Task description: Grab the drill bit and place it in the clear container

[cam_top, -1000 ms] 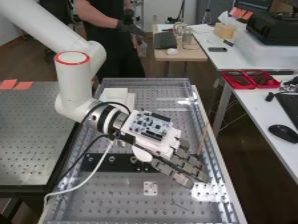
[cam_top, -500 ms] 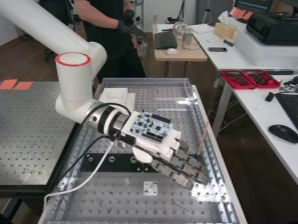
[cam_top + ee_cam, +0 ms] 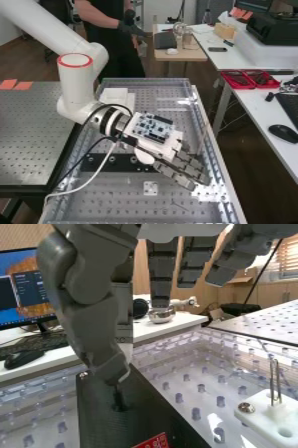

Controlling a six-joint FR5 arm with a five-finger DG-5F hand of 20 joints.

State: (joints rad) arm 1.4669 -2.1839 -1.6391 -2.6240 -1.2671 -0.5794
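Observation:
The hand point(image 3: 183, 162) hangs over the bench, palm side down, its fingers nearly straight and pointing to the lower right in the high view. From the wrist, the hand point(image 3: 90, 304) shows a large thumb reaching down, with straight fingers apart from it. Just below the thumb's tip is a thin dark upright piece point(image 3: 118, 400), possibly the drill bit, at the black bar; whether it touches the thumb I cannot tell. A clear-walled tray point(image 3: 148, 81) surrounds the perforated surface; I cannot tell if this is the clear container.
The black bar with holes point(image 3: 106, 161) lies beneath the hand. Near it is a small white block point(image 3: 151, 188); in the wrist view, the white block point(image 3: 266, 416) carries upright metal pins. White blocks point(image 3: 116, 95) stand farther back, and red trays point(image 3: 250, 79) sit on the side table.
The hand has shifted very slightly to the right and down in the high view. Its finger posture looks the same.

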